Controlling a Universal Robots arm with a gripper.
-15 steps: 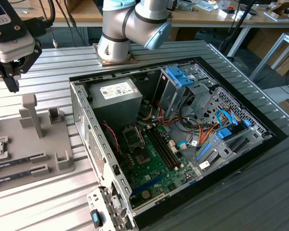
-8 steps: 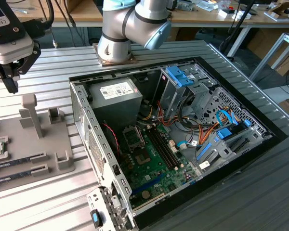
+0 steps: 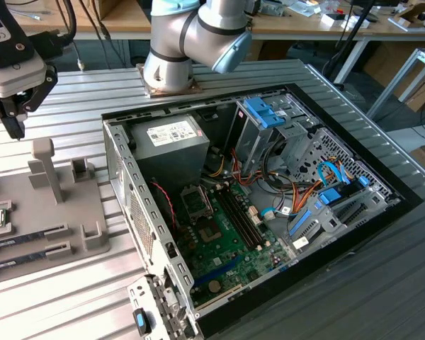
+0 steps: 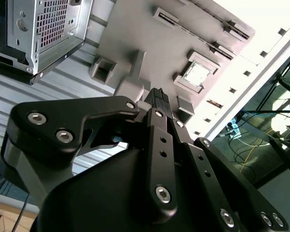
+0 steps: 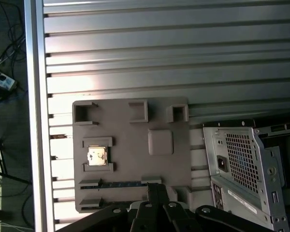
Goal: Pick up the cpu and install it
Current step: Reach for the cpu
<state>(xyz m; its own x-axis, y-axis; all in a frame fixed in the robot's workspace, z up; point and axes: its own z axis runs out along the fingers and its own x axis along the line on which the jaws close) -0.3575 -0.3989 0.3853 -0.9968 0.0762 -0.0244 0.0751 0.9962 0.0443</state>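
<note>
Gripper (image 3: 15, 126) first: its jaws stand closed on nothing, drawn to a single point in both wrist views. It hangs in the air above the tray (image 3: 57, 212), touching nothing, and the tray's tall post (image 3: 45, 166) stands near below it in the exterior view.

The cpu (image 5: 97, 156) lies flat on the tray, silver top up, in a small nest (image 5: 97, 141) toward the tray side farthest from the case (image 3: 120, 163). Two low walls of the nest hold it on opposite sides; the other two sides look free. Just beside the nest, along one tray edge, the sticks (image 5: 121, 183) lie in their slots. The socket (image 3: 198, 203) is well apart from the tray, down in the case that stands beside the tray. We cannot tell whether its frame is open.

We judge the work to be at the reach for the cpu, with nothing picked up yet. To do it well, we would want the jaws opened while high above the tray, not close to the chip. The wrist should be turned so the jaws meet the two free sides squarely rather than the walls. The descent should run straight down over the nest's middle, clear of the post and the sticks. The chip is thin, so we think a low, even, gentle grip matters — a skewed pinch could tip it or jam it against the nest.
</note>
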